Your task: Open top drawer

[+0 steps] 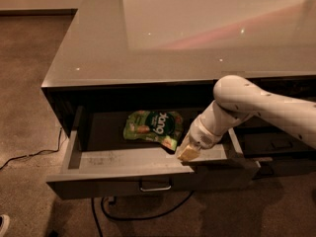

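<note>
The top drawer [118, 184] stands pulled out from under the grey counter, its dark-grey front facing me with a metal loop handle [155, 185] at the middle. Its shallow grey tray holds a green snack bag [153, 127] near the back. My gripper [186, 153] hangs from the white arm over the right part of the tray, just behind the drawer front and right of the bag. It is well clear of the handle and holds nothing that I can see.
The glossy counter top [197, 28] overhangs the drawer. A second, shallower drawer front [276, 147] lies to the right behind the arm. A black cable [29, 154] runs over the floor at left and under the drawer.
</note>
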### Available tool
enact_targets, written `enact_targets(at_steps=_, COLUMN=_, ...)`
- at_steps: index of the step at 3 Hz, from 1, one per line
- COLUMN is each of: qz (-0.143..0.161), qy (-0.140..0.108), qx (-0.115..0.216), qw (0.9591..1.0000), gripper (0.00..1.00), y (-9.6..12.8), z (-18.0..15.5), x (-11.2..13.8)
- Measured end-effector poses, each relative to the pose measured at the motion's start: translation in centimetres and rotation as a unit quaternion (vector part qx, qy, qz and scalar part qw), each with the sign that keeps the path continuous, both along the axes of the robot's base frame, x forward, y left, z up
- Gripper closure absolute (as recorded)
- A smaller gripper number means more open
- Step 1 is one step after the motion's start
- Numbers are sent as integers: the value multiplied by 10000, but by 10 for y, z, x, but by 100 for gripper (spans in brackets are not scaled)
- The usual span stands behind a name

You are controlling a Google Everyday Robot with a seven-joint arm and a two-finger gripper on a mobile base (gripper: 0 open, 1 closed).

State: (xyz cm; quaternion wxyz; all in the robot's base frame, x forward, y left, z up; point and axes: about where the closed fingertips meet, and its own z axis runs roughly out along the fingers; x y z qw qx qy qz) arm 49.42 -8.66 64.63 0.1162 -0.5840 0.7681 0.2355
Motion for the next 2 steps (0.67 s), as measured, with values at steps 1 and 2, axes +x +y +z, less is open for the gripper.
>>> enact_targets(at_steps=1, qz=-11, qy=223, qx=27, qw=9997, gripper=100, y=-2, z=-8, x=-14)
enact_targets(at_steps=2, qz=-62, qy=346, qx=-110, qw=9993, gripper=100, y=-16, z=-8, x=-31)
